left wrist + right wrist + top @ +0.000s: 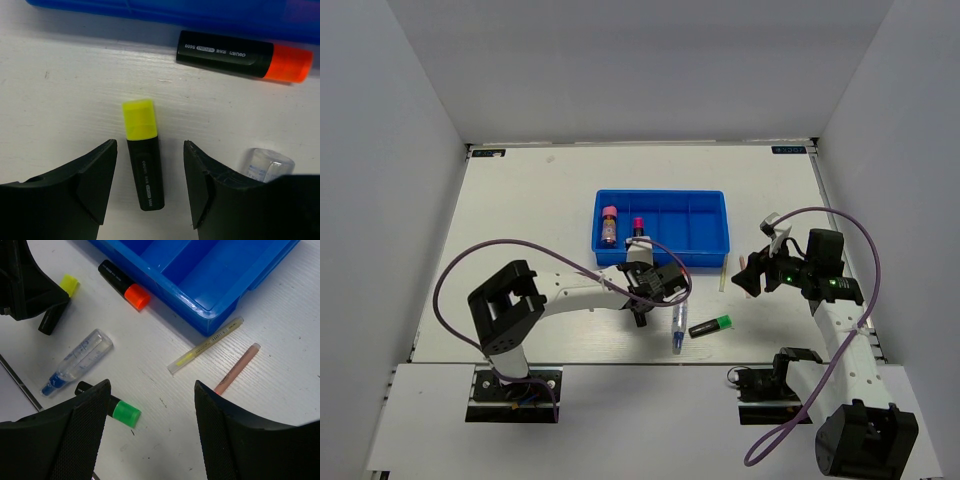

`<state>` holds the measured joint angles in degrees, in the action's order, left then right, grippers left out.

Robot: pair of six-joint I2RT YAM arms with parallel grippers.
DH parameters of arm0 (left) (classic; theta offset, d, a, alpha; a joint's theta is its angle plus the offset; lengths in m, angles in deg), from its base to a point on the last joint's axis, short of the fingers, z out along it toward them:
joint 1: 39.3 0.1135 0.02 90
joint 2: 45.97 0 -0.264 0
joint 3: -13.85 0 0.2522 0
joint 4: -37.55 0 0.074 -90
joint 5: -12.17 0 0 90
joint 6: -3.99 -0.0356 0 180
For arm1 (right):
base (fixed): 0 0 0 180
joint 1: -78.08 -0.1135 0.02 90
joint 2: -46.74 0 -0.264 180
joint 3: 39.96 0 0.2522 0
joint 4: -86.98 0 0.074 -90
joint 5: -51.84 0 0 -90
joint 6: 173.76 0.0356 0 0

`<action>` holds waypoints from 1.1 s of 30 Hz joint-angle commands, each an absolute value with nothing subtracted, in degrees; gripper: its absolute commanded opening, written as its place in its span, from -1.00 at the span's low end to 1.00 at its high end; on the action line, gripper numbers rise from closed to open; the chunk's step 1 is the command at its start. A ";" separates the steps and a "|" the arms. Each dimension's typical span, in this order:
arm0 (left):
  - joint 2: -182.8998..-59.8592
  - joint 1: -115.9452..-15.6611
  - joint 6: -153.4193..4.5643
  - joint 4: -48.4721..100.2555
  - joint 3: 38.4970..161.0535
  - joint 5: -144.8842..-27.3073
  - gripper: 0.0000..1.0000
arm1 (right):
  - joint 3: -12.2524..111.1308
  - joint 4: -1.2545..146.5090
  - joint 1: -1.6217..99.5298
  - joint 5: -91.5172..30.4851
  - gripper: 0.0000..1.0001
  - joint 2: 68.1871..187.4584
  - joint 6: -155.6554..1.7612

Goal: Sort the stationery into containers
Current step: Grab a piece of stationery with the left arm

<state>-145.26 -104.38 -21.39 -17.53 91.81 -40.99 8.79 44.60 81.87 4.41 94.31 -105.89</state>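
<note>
My left gripper (150, 185) is open and low over the table, its jaws on either side of a yellow-capped highlighter (142, 150) without touching it. An orange-capped highlighter (245, 56) lies along the near wall of the blue tray (200, 12). The tray (660, 193) holds a pink-capped glue stick (609, 225) and a pink-capped highlighter (638, 228) in its left compartments. My right gripper (152, 405) is open and empty above the table. Below it lie the green-capped highlighter (122, 411), clear blue-tipped pen (77, 362), pale-yellow stick (205, 346) and pink stick (236, 368).
The tray's middle and right compartments (200, 270) hold nothing. The left gripper body (25, 280) sits close to the clear pen and the tray's near wall. White walls enclose the table on three sides.
</note>
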 commanded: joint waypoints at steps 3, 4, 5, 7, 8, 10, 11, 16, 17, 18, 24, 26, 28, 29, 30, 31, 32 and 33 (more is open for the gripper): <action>-145.20 -104.43 -16.49 -14.19 90.01 -41.89 0.33 | 9.23 44.22 82.04 4.73 0.40 93.32 -106.88; -145.11 -104.43 -16.14 -14.01 89.83 -41.89 0.33 | 9.31 44.04 82.21 4.65 0.40 93.32 -106.88; -145.46 -104.52 -15.87 -13.57 88.88 -41.89 0.33 | 9.31 44.04 82.04 4.73 0.40 93.15 -106.79; -145.64 -104.43 -14.73 -13.39 87.91 -41.89 0.33 | 9.40 43.87 82.04 4.65 0.40 93.06 -106.88; -145.64 -104.52 -14.47 -13.22 87.81 -41.89 0.33 | 9.31 44.13 82.04 4.65 0.40 93.32 -106.96; -146.17 -104.52 -13.68 -12.52 87.29 -41.89 0.33 | 9.23 44.13 82.04 4.65 0.40 92.97 -106.96; -146.34 -104.52 -13.50 -12.60 87.11 -41.89 0.33 | 9.40 44.04 82.12 4.65 0.40 92.97 -106.88; -147.40 -104.43 -12.44 -11.28 85.79 -42.24 0.28 | 9.49 43.87 82.12 4.47 0.40 92.88 -106.79; -147.40 -104.60 -12.01 -10.76 85.44 -42.50 0.25 | 9.40 43.95 82.12 4.38 0.40 92.62 -106.79; -147.57 -104.52 -11.83 -9.97 84.66 -42.94 0.23 | 9.40 44.04 82.12 4.30 0.40 92.71 -106.88; -148.10 -104.52 -9.19 -7.24 80.96 -45.14 -0.13 | 9.49 43.87 82.12 4.38 0.40 92.71 -106.70; -148.45 -104.69 -8.75 -6.89 79.90 -45.93 -0.34 | 9.49 43.96 82.21 4.29 0.40 92.71 -106.61; -148.45 -104.96 -8.31 -7.41 79.64 -46.37 -0.45 | 9.58 43.87 82.12 4.21 0.40 92.45 -106.61; -148.28 -105.39 -8.31 -7.76 79.81 -46.37 -0.56 | 9.49 43.87 82.21 4.21 0.40 92.53 -106.70; -148.28 -105.75 -8.75 -8.46 80.25 -46.46 -0.61 | 9.40 43.95 82.12 4.21 0.40 92.10 -106.61; -147.49 -106.36 -8.66 -9.86 81.21 -46.28 -0.70 | 9.49 43.96 82.21 4.21 0.40 92.35 -106.70; -147.14 -106.97 -9.19 -10.57 81.74 -46.28 -0.72 | 9.49 43.96 82.12 4.21 0.40 92.18 -106.70; -146.70 -107.33 -10.67 -13.27 83.23 -45.76 -0.75 | 9.49 44.04 82.12 4.29 0.40 92.18 -106.70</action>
<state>-145.52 -105.56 -11.53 -9.05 83.05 -38.72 8.79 44.16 81.87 3.97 93.00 -106.37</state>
